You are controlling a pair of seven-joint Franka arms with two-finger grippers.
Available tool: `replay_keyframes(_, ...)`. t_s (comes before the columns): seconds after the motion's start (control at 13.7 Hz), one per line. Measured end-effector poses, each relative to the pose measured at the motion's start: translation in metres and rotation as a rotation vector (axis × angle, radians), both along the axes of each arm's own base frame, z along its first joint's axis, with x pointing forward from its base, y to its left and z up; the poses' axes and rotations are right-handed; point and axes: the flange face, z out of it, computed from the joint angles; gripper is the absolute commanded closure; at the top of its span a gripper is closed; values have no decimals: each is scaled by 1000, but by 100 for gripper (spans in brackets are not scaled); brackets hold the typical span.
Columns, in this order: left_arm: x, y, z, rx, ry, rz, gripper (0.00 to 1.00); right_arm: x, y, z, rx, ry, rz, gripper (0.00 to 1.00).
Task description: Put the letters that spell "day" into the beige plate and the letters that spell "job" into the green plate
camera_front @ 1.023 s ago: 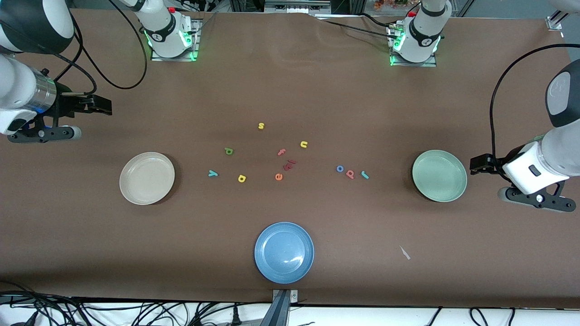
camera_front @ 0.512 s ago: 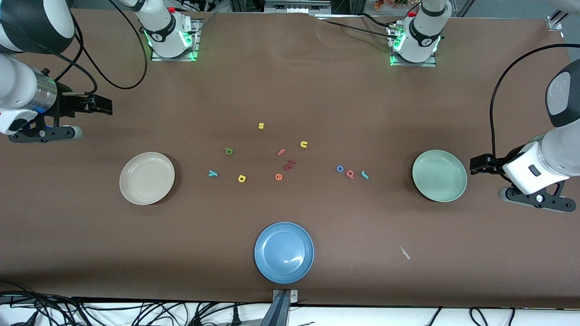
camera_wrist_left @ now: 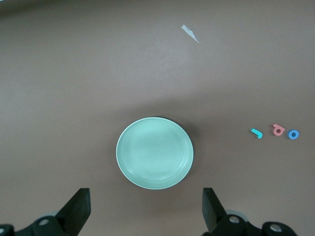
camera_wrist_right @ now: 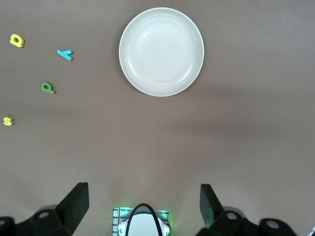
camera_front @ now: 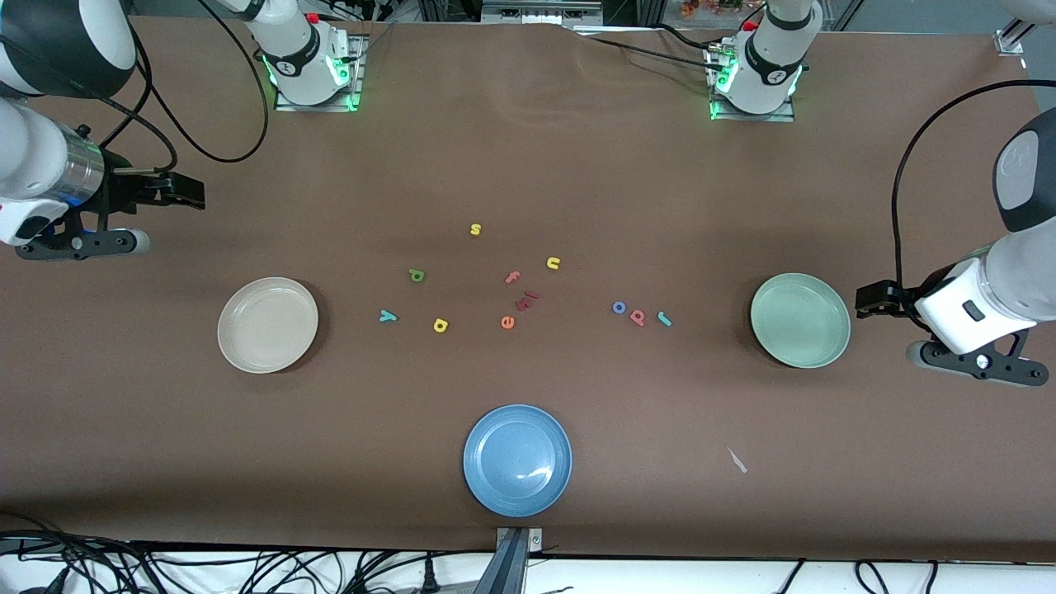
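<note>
The beige plate (camera_front: 267,324) lies toward the right arm's end, the green plate (camera_front: 799,320) toward the left arm's end. Both are bare. A green "d" (camera_front: 417,275), yellow "a" (camera_front: 440,325) and teal "y" (camera_front: 387,316) lie beside the beige plate. A blue "o" (camera_front: 619,308), salmon "b" (camera_front: 637,317) and teal "j" (camera_front: 664,318) sit in a row near the green plate (camera_wrist_left: 154,152). My left gripper (camera_wrist_left: 145,204) hangs open and holds nothing, above the table beside the green plate. My right gripper (camera_wrist_right: 142,199) hangs open, holding nothing, above the table near the beige plate (camera_wrist_right: 161,51).
A blue plate (camera_front: 517,459) sits near the front edge. Mid-table lie a yellow "s" (camera_front: 475,229), a yellow "u" (camera_front: 553,263), a pink "f" (camera_front: 513,277), an orange "e" (camera_front: 507,322) and dark red letters (camera_front: 526,299). A paper scrap (camera_front: 737,460) lies nearer the front camera than the green plate.
</note>
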Motion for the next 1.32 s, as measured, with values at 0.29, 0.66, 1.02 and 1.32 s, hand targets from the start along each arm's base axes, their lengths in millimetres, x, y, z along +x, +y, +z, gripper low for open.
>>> replay_keyframes(0.29,0,0,0,0,0,0,0,0,0,0,0,0,0,0)
replay_keyframes(0.66,0,0,0,0,0,0,0,0,0,0,0,1,0,0)
replay_keyframes(1.02,0,0,0,0,0,0,0,0,1,0,0,0,-1,0)
replay_keyframes(1.32,0,0,0,0,0,0,0,0,2,0,-8,-1,-27,0)
